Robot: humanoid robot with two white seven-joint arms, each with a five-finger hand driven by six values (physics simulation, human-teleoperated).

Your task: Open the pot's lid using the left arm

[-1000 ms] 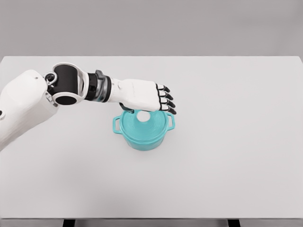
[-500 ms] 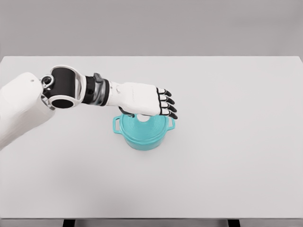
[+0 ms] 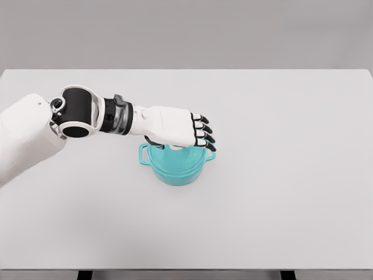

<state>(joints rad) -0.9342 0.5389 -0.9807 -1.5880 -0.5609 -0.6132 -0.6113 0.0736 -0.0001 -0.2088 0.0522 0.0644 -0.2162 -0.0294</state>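
Observation:
A teal pot (image 3: 175, 172) with two side handles stands on the white table (image 3: 280, 175), a little left of the middle. Its teal lid (image 3: 185, 158) is on, and only a sliver of the white knob (image 3: 175, 147) shows under my palm. My left hand (image 3: 187, 137) reaches in from the left and hovers low over the lid, palm down, right above the knob. Its fingers (image 3: 204, 133) are loosely bent past the knob towards the pot's right rim and close on nothing. The thumb is tucked underneath at the lid's back left. The right arm does not show.
My left forearm and elbow (image 3: 78, 112) cross the table's left part. The table's front edge runs along the bottom of the view, and a grey wall stands behind its far edge.
My left hand has sunk towards the lid and shifted slightly left, so the white knob that showed earlier is now almost covered. The pot and lid have not moved.

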